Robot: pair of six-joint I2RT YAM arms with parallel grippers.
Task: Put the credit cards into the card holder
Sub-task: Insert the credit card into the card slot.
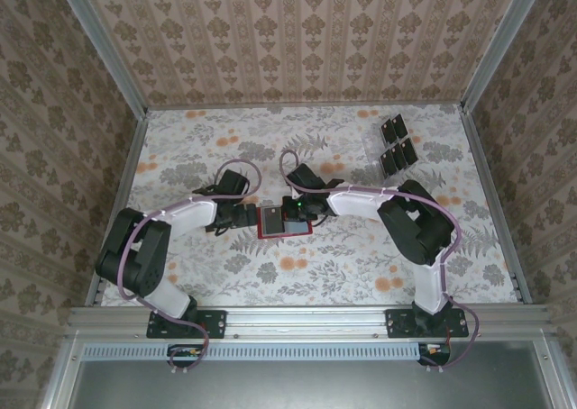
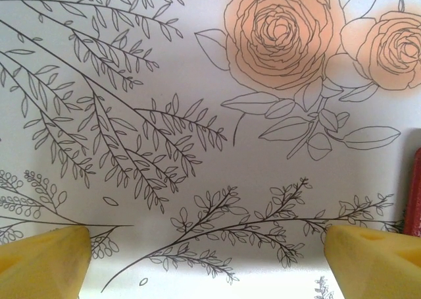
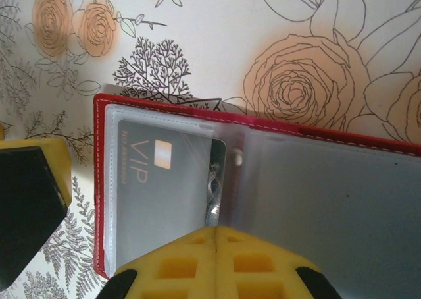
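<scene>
The card holder (image 1: pixel 271 222) lies open at the table's middle, red-bordered with clear pockets (image 3: pixel 329 207). One black credit card (image 3: pixel 158 193) marked VIP sits in its left pocket, its right edge poking out towards the spine. My right gripper (image 3: pixel 216 238) is shut, its yellow fingertips pressed together right at that exposed edge; nothing shows between them. My left gripper (image 2: pixel 210 266) stands open over bare tablecloth just left of the holder, whose red edge (image 2: pixel 414 193) shows at the right. Several more black credit cards (image 1: pixel 397 143) lie at the back right.
A floral cloth (image 1: pixel 315 274) covers the table, walled on three sides by patterned panels (image 1: pixel 297 40). In the right wrist view, a black and yellow finger (image 3: pixel 29 200) of the left gripper sits close to the holder's left edge.
</scene>
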